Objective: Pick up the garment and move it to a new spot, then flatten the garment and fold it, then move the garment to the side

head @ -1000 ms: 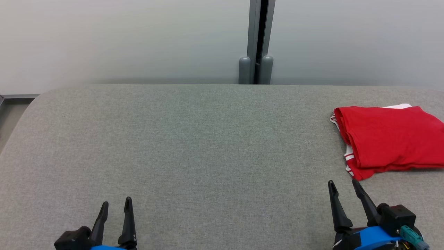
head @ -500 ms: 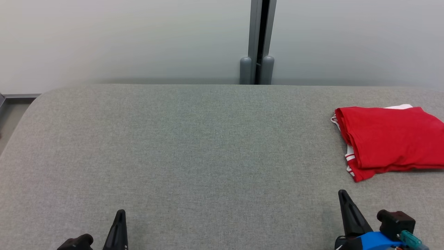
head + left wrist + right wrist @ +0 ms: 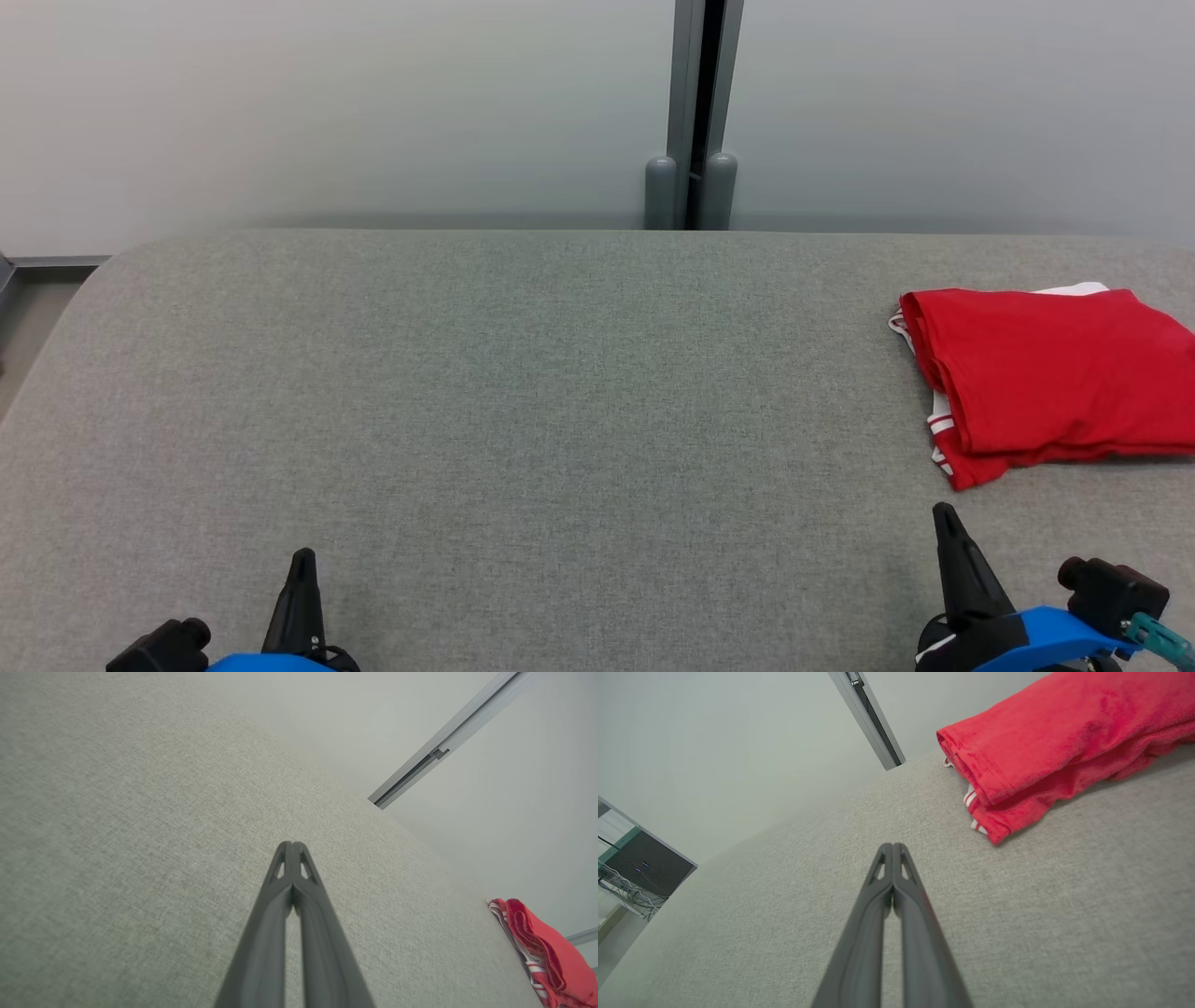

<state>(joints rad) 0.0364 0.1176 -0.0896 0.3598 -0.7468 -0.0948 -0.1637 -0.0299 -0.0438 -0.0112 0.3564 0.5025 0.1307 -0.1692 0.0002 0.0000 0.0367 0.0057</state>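
Observation:
A folded red garment (image 3: 1050, 378) with white striped trim lies at the right side of the grey fabric surface (image 3: 560, 392), running off the head view's right edge. My right gripper (image 3: 943, 515) is shut and empty at the lower right, a little in front of the garment's near corner (image 3: 994, 835) and apart from it. At the lower left my left gripper (image 3: 302, 558) is shut too, with nothing in it, far from the garment (image 3: 542, 947). Both sets of fingers meet at the tips, as the left wrist view (image 3: 292, 845) and the right wrist view (image 3: 892, 847) show.
A pale wall with a grey vertical post (image 3: 691, 112) stands behind the surface. The surface's left edge curves away to a strip of floor (image 3: 28, 308). Dark equipment with cables (image 3: 640, 868) stands off the far side in the right wrist view.
Both grippers have gone from open to shut and have drawn back toward the bottom edge. The garment has not moved.

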